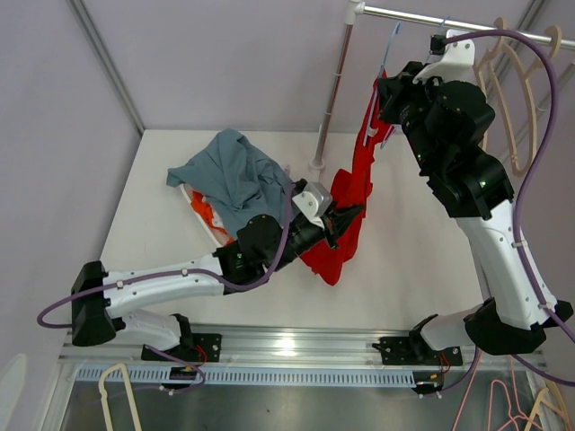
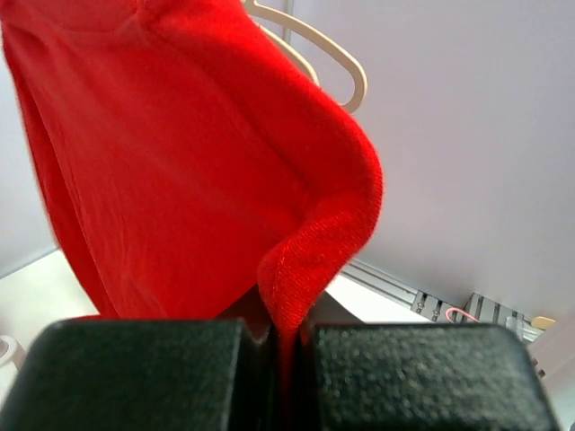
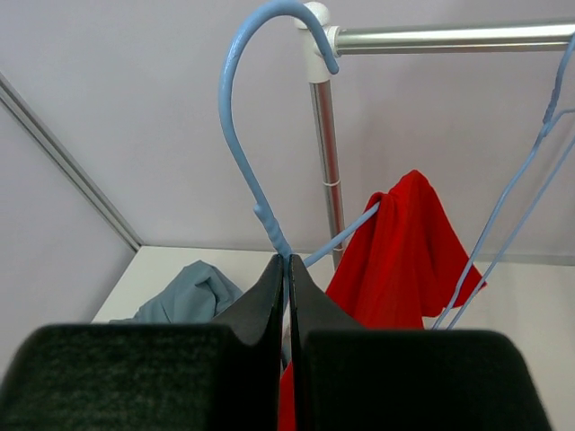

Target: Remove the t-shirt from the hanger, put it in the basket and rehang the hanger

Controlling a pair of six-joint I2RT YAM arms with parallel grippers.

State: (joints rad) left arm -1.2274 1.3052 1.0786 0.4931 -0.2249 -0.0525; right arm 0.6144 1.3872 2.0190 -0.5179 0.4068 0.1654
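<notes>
You've got a white table [image 1: 422, 269] boxed in by pale lilac walls, with a metal rail [image 1: 431, 17] top right and a grey-blue pile of clothes [image 1: 234, 171] back left. The red t-shirt [image 1: 352, 189] hangs off the blue hanger [image 3: 259, 208], whose hook is up at the rail's corner, and the hem reaches down near the table. Your left gripper [image 2: 286, 337] is clamped tight on a fold of the shirt. Your right gripper [image 3: 287, 269] is pinched closed on the hanger's neck. From above, the right arm mostly hides the hanger's shoulders, and the orange bit under the pile is hard to make out.

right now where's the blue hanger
The blue hanger is centre-left in the right wrist view, hook free near the end of the metal rail, neck pinched by the right end effector, red t-shirt draped on it.
</notes>
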